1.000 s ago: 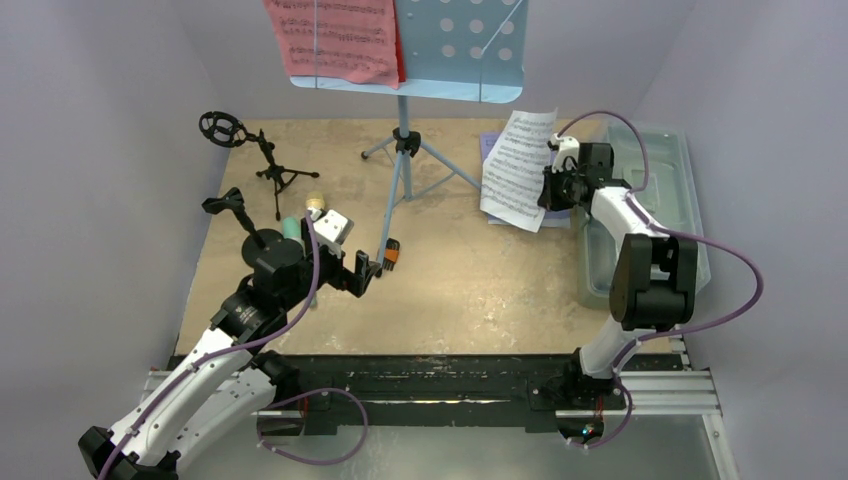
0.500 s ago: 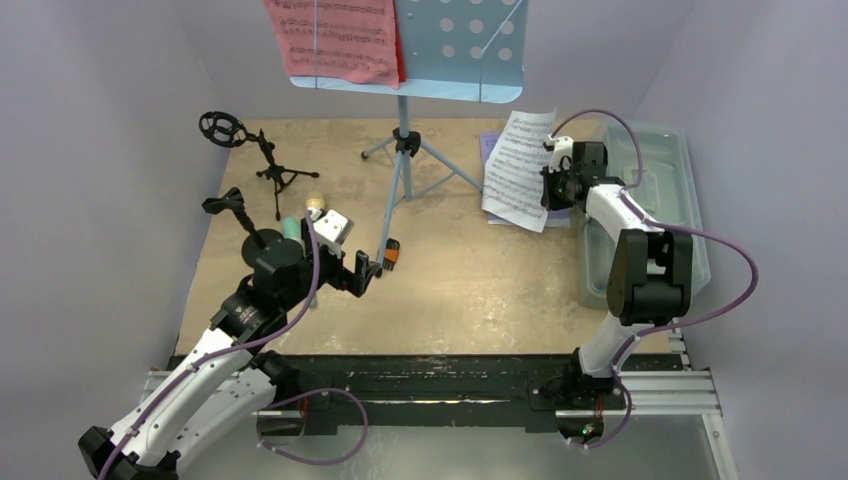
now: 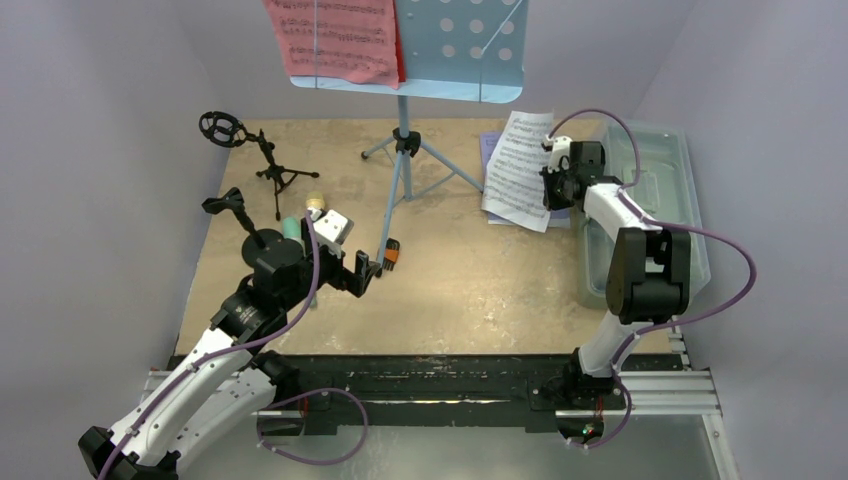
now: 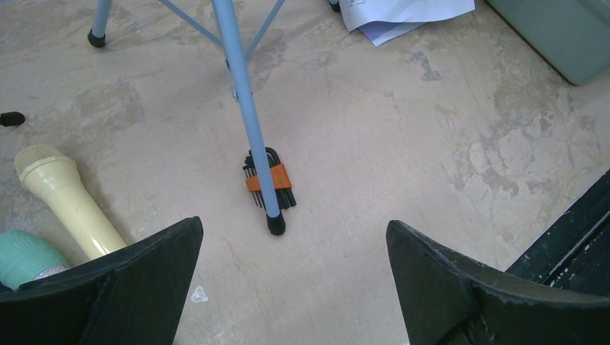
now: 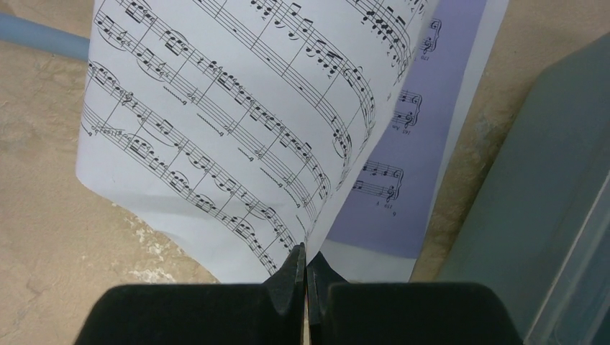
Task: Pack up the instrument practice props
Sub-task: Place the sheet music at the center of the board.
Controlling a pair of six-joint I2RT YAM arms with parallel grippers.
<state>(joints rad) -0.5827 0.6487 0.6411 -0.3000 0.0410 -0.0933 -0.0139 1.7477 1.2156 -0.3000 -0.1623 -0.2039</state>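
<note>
The light-blue tripod stands at the back, its perforated tray carrying a pink page over a red one. My right gripper is shut on the edge of a white sheet-music page and holds that edge raised off the table; the pinch shows in the right wrist view. A purple page lies flat beneath it. My left gripper is open and empty, well above the table near a tripod foot. The yellow microphone and the mint-green microphone lie to its left.
Two small black microphone tripods stand at the left. A black hex-key set in an orange holder lies by the tripod foot. The translucent grey tub sits along the right edge, beside my right arm.
My right gripper has shifted slightly with the white page still in it. The left arm has not moved.
</note>
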